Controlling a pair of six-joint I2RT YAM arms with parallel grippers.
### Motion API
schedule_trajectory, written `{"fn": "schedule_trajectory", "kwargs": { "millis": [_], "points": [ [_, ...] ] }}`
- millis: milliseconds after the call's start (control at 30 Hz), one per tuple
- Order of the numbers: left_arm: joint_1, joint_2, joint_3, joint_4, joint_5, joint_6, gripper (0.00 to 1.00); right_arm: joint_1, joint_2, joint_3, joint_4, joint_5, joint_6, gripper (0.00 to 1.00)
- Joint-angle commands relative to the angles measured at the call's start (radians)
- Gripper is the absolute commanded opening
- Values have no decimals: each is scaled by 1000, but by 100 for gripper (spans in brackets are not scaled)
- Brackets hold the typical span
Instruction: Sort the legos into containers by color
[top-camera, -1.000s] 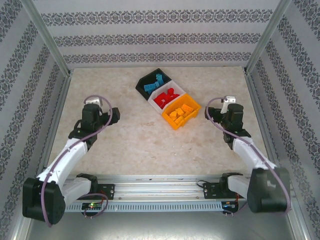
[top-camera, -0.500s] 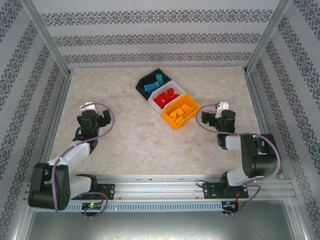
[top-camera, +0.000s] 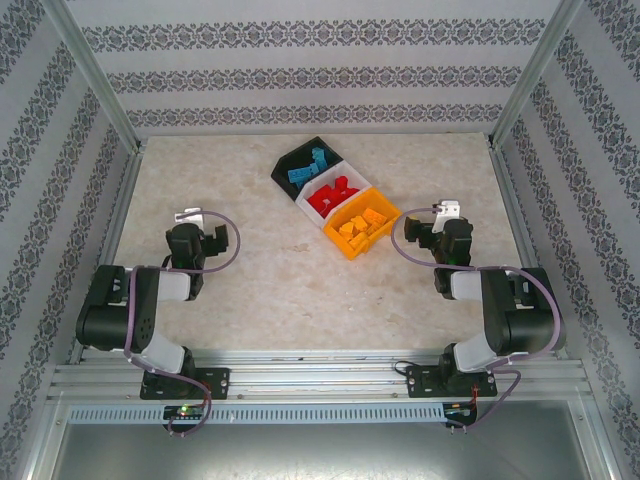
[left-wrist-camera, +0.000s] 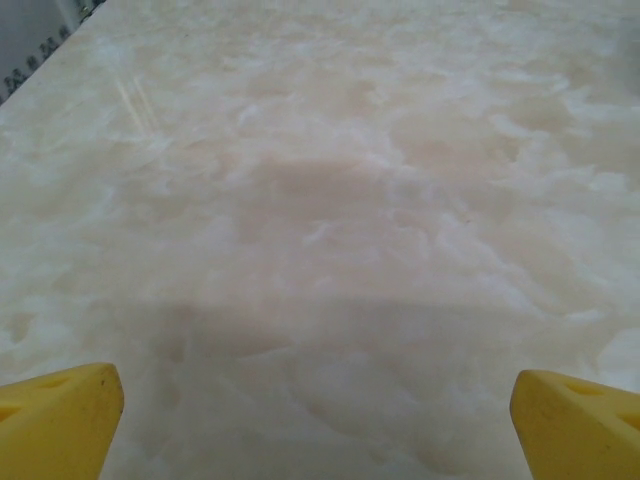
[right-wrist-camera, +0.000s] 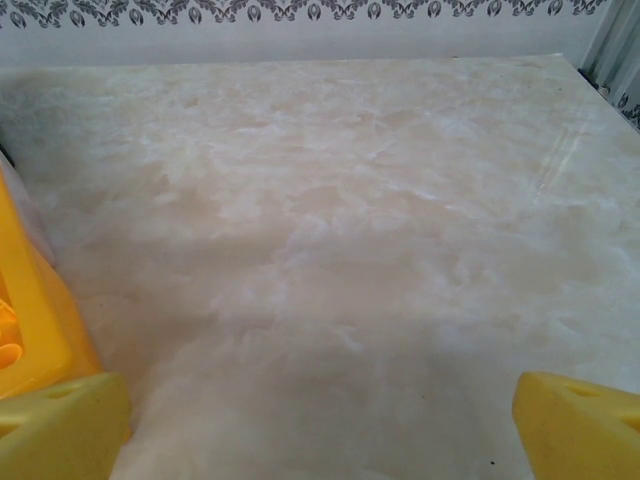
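1. Yellow fingertips (left-wrist-camera: 55, 420) of the left gripper (left-wrist-camera: 318, 430) sit in the bottom corners of its wrist view, spread wide and holding nothing, above the marbled table (left-wrist-camera: 320, 200).
2. The right gripper (right-wrist-camera: 320, 430) is just as wide apart and empty. The orange-yellow bin (right-wrist-camera: 25, 320) stands at the left edge of its wrist view.
3. From above, the left gripper lies centre-left of the frame and the right gripper centre-right, near the orange-yellow bin.
4. Upper centre, three bins touch in a diagonal row: the black bin (top-camera: 298, 153) holds blue legos (top-camera: 308, 168), the white bin (top-camera: 304, 201) holds red legos (top-camera: 335, 195), and the orange-yellow bin holds orange-yellow legos (top-camera: 365, 225).
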Motion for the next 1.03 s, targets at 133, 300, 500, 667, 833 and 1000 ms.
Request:
{"fn": "schedule_trajectory", "kwargs": {
  "millis": [133,300,500,667,833,1000],
  "points": [
    [6,39,-33,194,36,39,100,7,1,1,36,14,-17,98],
    [4,34,-28,175,31,35,100,7,1,2,37,15,-17,98],
    [4,35,-30,181,42,38,100,8,1,2,37,17,-17,98],
    [4,35,-30,181,41,38,100,10,4,4,35,17,-20,98],
    [5,34,-30,182,42,38,100,10,3,6,31,11,-22,98],
    [5,34,-30,181,41,38,100,10,2,1,36,13,-23,98]
  ]
}}
